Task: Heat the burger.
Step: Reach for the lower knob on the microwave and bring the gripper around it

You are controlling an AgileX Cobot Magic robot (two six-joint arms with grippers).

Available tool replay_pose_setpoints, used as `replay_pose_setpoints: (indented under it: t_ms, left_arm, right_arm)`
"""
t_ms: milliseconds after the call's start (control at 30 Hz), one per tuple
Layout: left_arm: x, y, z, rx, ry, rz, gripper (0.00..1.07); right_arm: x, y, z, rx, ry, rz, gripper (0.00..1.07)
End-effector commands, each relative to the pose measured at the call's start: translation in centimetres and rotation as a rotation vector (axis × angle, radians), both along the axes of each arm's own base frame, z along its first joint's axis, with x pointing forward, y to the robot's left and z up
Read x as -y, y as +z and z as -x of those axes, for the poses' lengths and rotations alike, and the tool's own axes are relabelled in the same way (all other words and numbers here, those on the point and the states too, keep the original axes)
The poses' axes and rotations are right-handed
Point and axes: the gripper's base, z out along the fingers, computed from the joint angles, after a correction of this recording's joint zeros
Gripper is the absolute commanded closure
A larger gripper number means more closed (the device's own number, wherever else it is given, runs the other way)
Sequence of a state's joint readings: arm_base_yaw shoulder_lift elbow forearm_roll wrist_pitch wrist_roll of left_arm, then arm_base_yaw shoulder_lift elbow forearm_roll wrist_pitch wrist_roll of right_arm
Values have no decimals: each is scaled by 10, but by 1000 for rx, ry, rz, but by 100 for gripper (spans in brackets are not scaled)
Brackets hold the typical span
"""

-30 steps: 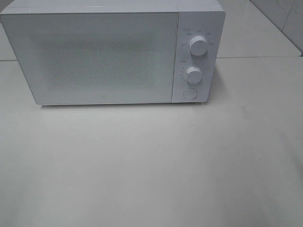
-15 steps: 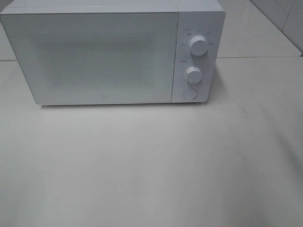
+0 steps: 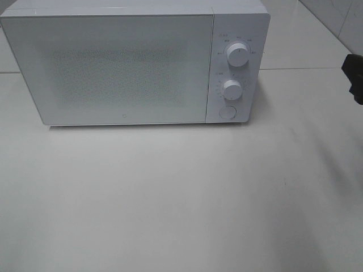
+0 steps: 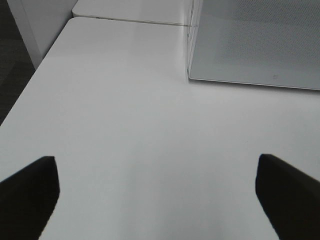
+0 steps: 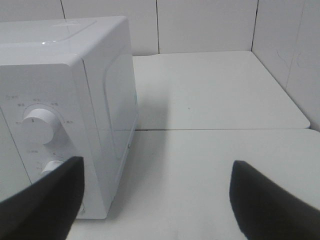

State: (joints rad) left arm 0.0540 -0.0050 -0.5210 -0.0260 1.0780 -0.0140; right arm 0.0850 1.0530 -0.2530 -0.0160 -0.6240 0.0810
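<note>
Two claws stand wide and hold nothing. The left claw [image 4: 156,165] hangs over the white surface [image 3: 181,198], in front of the microwave oven [image 3: 134,63] at its door corner. The right claw [image 5: 156,167] hangs beside the control panel. Farther back, the oven door [image 3: 110,69] is closed, and two dials [image 3: 238,55] sit above a round button [image 3: 227,112]. The burger's position cannot be told from these views.

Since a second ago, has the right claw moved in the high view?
Yes. The black right claw has come in at the right edge, moving toward the white box-shaped microwave oven; before, it was out of frame.
</note>
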Motion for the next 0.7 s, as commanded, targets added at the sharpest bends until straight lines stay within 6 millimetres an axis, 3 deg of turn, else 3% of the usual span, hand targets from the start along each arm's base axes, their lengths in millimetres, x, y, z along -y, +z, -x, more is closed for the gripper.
replay_pose_setpoints:
  t_ms: [33, 400, 700]
  left_arm:
    - [0, 0, 2, 21, 1, 7, 6]
    - [0, 0, 2, 21, 1, 7, 6]
    - [0, 0, 2, 21, 1, 7, 6]
  right_arm:
    - [0, -5, -9, 41, -10, 13, 31]
    - [2, -34, -32, 37, -65, 27, 31]
    - [-28, -45, -34, 93, -84, 113, 31]
